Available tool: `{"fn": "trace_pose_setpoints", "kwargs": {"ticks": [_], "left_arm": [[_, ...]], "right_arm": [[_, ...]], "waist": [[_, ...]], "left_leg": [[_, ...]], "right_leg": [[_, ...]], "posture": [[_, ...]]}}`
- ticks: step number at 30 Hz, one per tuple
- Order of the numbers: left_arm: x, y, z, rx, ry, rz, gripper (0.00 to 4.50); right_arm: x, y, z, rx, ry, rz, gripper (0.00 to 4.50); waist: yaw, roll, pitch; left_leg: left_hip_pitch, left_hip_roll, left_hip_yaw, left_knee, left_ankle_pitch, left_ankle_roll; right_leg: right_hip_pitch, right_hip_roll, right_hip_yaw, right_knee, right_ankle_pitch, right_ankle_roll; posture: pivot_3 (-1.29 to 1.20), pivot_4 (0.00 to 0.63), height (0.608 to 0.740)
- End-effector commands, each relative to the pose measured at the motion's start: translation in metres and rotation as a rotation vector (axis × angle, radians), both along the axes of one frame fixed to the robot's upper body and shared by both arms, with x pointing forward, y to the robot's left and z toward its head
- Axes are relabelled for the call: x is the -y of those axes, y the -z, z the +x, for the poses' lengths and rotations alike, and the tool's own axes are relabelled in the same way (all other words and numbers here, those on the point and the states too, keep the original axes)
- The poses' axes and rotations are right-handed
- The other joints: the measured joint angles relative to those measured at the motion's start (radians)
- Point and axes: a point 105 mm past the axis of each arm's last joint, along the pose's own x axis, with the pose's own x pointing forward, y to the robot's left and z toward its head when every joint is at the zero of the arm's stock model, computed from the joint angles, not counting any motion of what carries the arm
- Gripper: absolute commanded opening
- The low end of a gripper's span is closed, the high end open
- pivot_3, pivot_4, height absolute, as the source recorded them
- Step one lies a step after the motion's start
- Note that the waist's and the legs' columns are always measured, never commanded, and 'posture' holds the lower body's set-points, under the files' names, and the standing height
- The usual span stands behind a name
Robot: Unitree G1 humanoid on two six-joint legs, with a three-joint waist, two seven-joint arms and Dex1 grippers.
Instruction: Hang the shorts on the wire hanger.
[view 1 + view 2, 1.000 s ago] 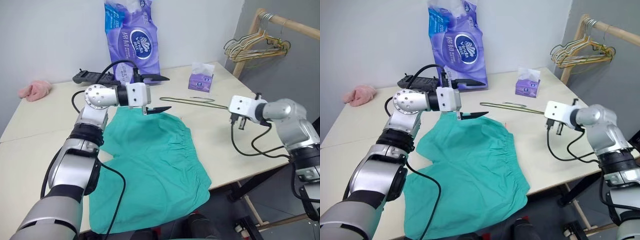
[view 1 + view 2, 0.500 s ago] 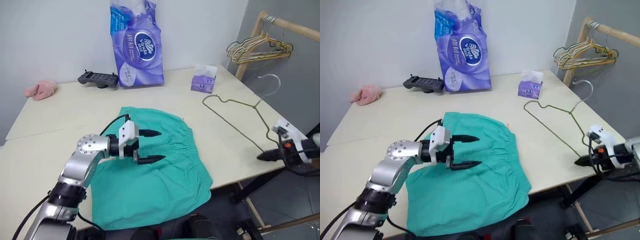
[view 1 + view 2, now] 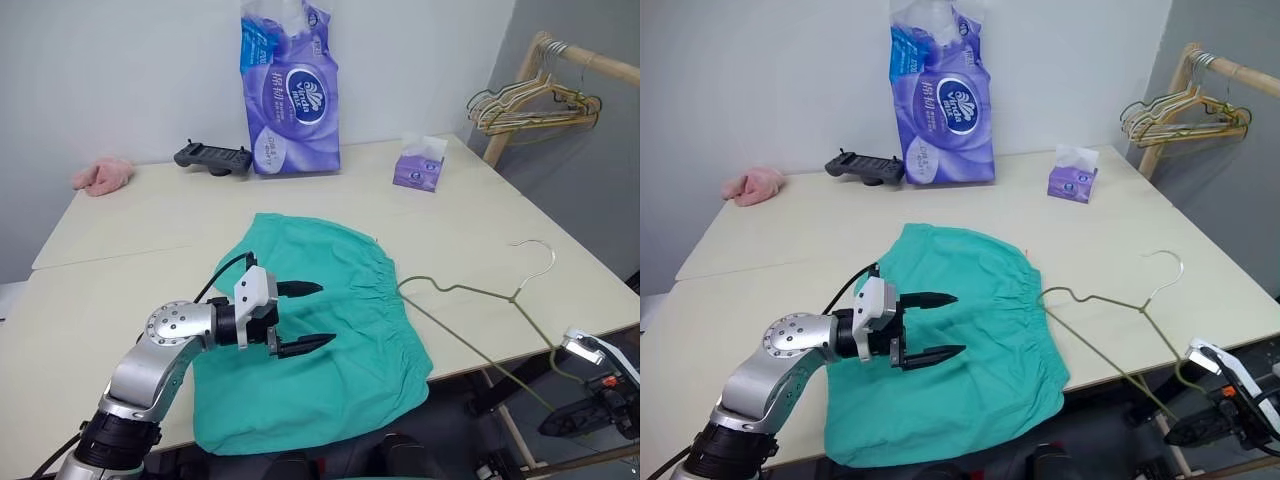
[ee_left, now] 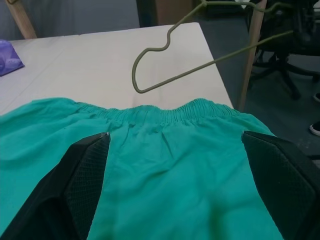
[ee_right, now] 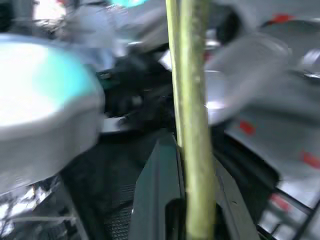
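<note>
The right hand (image 3: pixel 1180 432), off the worktop's (image 3: pixel 130 230) near corner, is clamped on the wire hanger (image 3: pixel 470 293). Its far end overlaps the waistband of the shorts (image 3: pixel 330 350). The left hand (image 3: pixel 312 316) hovers wide above the shorts, which lie flat on the worktop.

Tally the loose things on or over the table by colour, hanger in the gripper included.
Purple: 2, tissue pack, tissue box
Teal: 1, shorts
Pink: 1, cloth
Black: 1, controller
Olive: 1, wire hanger
Total: 6

Bare tabletop (image 3: pixel 140 215) is lying open around the shorts (image 3: pixel 330 340), while the wire hanger (image 3: pixel 470 300) is slanting across their right side.
</note>
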Motion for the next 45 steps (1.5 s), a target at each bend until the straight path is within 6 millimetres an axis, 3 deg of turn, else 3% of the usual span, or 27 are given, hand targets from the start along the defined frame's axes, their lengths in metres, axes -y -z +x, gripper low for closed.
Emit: {"fn": "trace_pose_setpoints", "kwargs": {"ticks": [1, 7, 14, 26, 38, 45], "left_arm": [[-0.003, -0.013, -0.005, 0.042, -0.013, -0.02, 4.47], [-0.003, -0.013, -0.008, 0.033, -0.032, -0.025, 4.47], [-0.006, -0.016, -0.002, 0.053, -0.042, -0.014, 4.47], [-0.007, -0.019, 0.001, 0.06, -0.034, -0.006, 4.47], [-0.012, -0.02, 0.01, 0.075, -0.042, 0.011, 4.47], [-0.014, -0.02, 0.013, 0.084, -0.048, 0.017, 4.47]], "right_arm": [[-0.009, -0.003, 0.0, -0.009, 0.001, 0.073, 0.0], [-0.007, 0.0, 0.002, -0.019, 0.047, 0.084, 0.0], [0.006, 0.017, -0.012, -0.079, 0.093, 0.034, 0.0], [0.034, 0.041, -0.002, -0.058, 0.19, -0.062, 0.0], [-0.008, 0.023, -0.003, -0.069, 0.082, 0.084, 0.0], [-0.015, 0.019, 0.01, -0.042, 0.098, 0.091, 0.0]], "waist": [[0.005, -0.001, 0.0], [0.01, -0.001, 0.0], [0.014, -0.002, 0.001], [0.015, -0.003, 0.002], [0.017, -0.003, 0.007], [0.016, -0.003, 0.008]], "left_leg": [[0.0, 0.0, 0.0, 0.0, 0.0, 0.0], [0.0, 0.0, 0.0, 0.0, 0.0, 0.0], [0.0, 0.0, 0.0, 0.0, 0.0, 0.0], [0.0, 0.0, 0.0, 0.0, 0.0, 0.0], [0.0, 0.0, -0.001, 0.0, 0.0, 0.0], [0.0, 0.0, -0.001, 0.0, 0.0, 0.0]], "right_leg": [[0.0, 0.0, 0.0, 0.0, 0.0, 0.0], [0.0, 0.0, 0.0, 0.0, 0.0, 0.0], [0.0, 0.0, 0.0, 0.0, 0.0, 0.0], [0.0, 0.001, 0.0, -0.001, 0.0, 0.0], [0.0, 0.001, 0.0, -0.001, 0.0, 0.0], [0.0, 0.001, 0.0, -0.001, 0.0, 0.0]], "posture": [[-0.03, 0.036, 0.74], [-0.02, 0.04, 0.74], [-0.02, 0.047, 0.74], [-0.02, 0.058, 0.74], [-0.02, 0.061, 0.74], [-0.01, 0.061, 0.74]]}}
